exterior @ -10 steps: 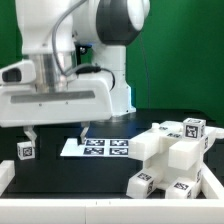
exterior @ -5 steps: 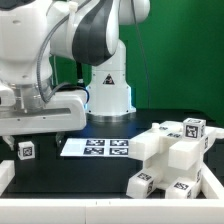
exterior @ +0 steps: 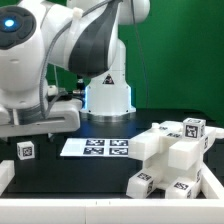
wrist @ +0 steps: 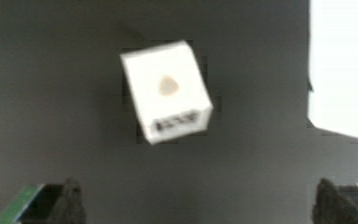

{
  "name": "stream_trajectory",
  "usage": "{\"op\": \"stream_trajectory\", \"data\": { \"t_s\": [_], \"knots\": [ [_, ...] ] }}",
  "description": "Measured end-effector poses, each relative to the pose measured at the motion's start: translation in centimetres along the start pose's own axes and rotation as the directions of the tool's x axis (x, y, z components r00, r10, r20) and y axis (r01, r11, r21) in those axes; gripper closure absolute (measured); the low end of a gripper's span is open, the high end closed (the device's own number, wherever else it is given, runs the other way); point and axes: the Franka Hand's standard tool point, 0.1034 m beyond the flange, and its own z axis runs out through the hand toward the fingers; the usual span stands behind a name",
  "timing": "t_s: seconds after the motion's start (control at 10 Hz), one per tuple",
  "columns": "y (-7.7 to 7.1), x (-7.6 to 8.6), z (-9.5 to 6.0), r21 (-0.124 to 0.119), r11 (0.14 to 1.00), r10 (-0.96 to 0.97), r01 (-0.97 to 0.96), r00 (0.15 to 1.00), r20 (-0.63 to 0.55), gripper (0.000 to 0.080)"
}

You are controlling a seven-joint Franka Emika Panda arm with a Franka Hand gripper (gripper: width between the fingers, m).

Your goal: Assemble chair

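Right now my gripper [wrist: 197, 203] stands most of the way open, with nothing between the two dark fingertips [wrist: 55, 203] that show in the wrist view. Directly beneath it lies a small white block [wrist: 169, 92] on the black table [wrist: 51, 100], tilted askew to my jaws, with a tag on its lower face and a faint mark on the broad face; the picture is blurred, so I think this is the little tagged cube [exterior: 25, 150] just beside the marker board [exterior: 95, 147], toward the exterior view's left, but I cannot be sure. The rest of the chair parts [exterior: 172, 155] sit clustered on the other side of the marker board, toward the exterior view's right, well apart from me. I judge the block to be light, rigid plastic, smooth enough to slip if pinched at a corner. The safest hold would be across its two flat parallel sides, after turning my wrist to square up with its tilt.
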Motion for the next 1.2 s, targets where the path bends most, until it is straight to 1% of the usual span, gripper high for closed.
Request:
{"op": "stream_trajectory", "data": {
  "t_s": [0.1, 0.2, 0.4, 0.5, 0.6, 0.7, 0.8, 0.9, 1.1, 1.2],
  "knots": [
    [0.3, -0.3, -0.2, 0.004, 1.0, 0.01, -0.01, 0.999, 0.033, 0.0151],
    [0.1, -0.4, -0.6, 0.01, 1.0, 0.003, -0.003, 0.999, 0.05, 0.0151],
    [0.1, -0.3, -0.5, 0.011, 1.0, 0.004, -0.005, 0.999, 0.048, 0.0151],
    [0.1, -0.4, 0.0, 0.001, 1.0, 0.028, -0.028, 0.998, 0.063, 0.0151],
    [0.1, -0.2, 1.6, -0.014, 0.999, 0.048, -0.046, 0.994, 0.102, 0.0151],
    [0.7, -0.1, 3.3, -0.043, 0.998, 0.059, -0.053, 0.987, 0.149, 0.0151],
    [0.9, 0.0, 3.8, -0.033, 0.997, 0.075, -0.071, 0.987, 0.144, 0.0151],
    [1.0, 0.0, 3.6, -0.035, 0.997, 0.075, -0.071, 0.987, 0.142, 0.0151],
    [0.9, -0.1, 3.9, -0.034, 0.997, 0.079, -0.074, 0.986, 0.148, 0.0151],
    [0.4, -0.7, 5.3, -0.032, 0.995, 0.102, -0.098, 0.979, 0.176, 0.0151]
  ]
}}
